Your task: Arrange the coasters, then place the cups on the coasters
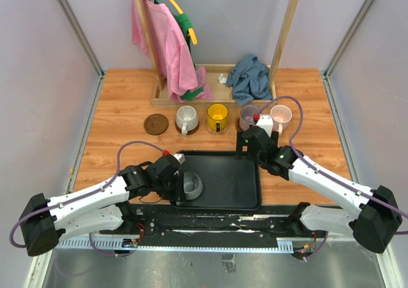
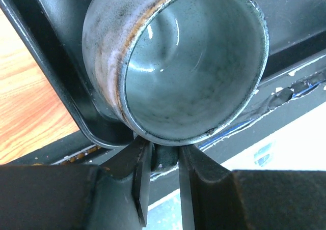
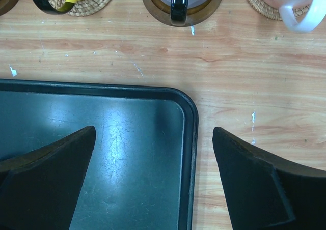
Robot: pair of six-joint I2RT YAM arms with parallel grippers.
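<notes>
A grey cup (image 1: 192,185) lies on its side at the near left of the black tray (image 1: 233,192). My left gripper (image 1: 179,181) is shut on the grey cup (image 2: 193,62), its fingers pinching the handle (image 2: 166,160) just below the rim. One dark brown coaster (image 1: 155,123) is bare. To its right, the off-white cup (image 1: 186,118), yellow cup (image 1: 217,116), lilac cup (image 1: 249,115) and pink cup (image 1: 281,115) each sit on a coaster. My right gripper (image 1: 246,144) hangs open over the tray's far right corner (image 3: 189,108), with nothing between its fingers.
A wooden clothes rack (image 1: 217,93) stands at the back, with a pink garment (image 1: 169,46) hanging on it and a blue cloth (image 1: 250,78) on its base. Grey walls close in both table sides. The tray's raised rim (image 2: 51,87) runs beside the grey cup.
</notes>
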